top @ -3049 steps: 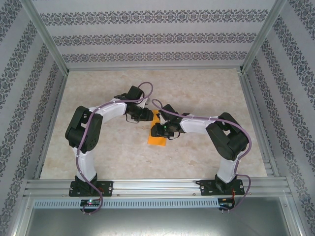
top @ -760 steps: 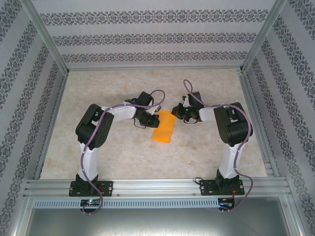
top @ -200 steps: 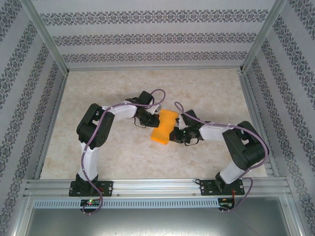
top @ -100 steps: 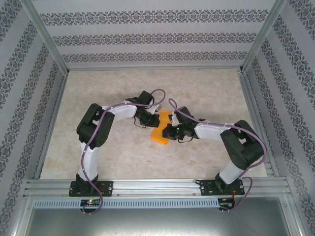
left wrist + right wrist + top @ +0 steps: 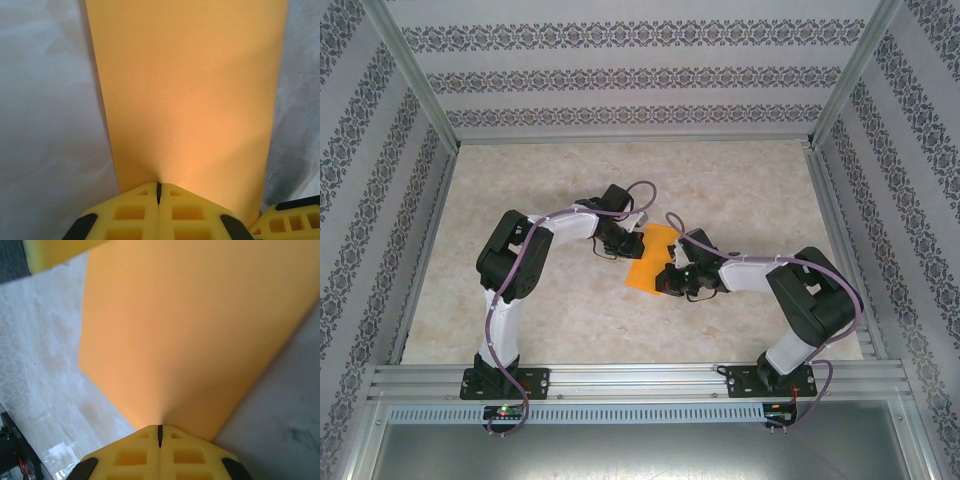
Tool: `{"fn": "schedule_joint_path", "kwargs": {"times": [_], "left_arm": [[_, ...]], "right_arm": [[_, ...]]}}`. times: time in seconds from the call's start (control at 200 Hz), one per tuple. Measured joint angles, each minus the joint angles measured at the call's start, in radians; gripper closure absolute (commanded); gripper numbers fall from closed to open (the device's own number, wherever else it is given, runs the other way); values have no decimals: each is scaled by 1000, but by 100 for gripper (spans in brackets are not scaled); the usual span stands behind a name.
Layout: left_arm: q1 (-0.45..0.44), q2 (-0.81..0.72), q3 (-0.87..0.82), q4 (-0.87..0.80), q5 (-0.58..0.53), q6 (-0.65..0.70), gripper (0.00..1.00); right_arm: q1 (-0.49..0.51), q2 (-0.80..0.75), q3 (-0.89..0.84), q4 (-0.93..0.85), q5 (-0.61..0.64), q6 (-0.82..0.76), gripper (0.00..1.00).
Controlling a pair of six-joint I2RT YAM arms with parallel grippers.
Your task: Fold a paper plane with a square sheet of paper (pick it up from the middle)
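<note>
The orange paper (image 5: pixel 648 258) lies flat near the middle of the counter (image 5: pixel 540 190), between the two arms. It is a narrow oblong with straight edges (not a square outline as it lies now), its long axis running away from the arm bases and tilted a little to the right at the far end.

The left end effector (image 5: pixel 623 243) sits at the paper's left long edge, towards the far end. In the left wrist view its yellow fingers (image 5: pixel 130 215) are clenched, with only a thin dark seam between them, and their tip meets the near edge of the paper. Whether any paper is nipped in that seam cannot be told.

The right end effector (image 5: pixel 667 281) is at the paper's right side, near its closer end. In the right wrist view it is likewise clenched, tip against the paper's edge, with pale counter showing on both sides.
</note>
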Motion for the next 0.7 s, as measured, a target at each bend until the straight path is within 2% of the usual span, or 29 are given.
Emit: {"fn": "schedule_joint_path", "kwargs": {"times": [0.2, 0.545, 0.699], "left_arm": [[0, 2, 4, -4, 0, 0, 95], [2, 3, 4, -5, 8, 0, 94], [3, 3, 4, -4, 12, 0, 94]], "right_arm": [[0, -39, -48, 24, 1, 4, 99], [6, -129, -55, -145, 23, 3, 99], [4, -142, -17, -116, 23, 30, 99]]}}
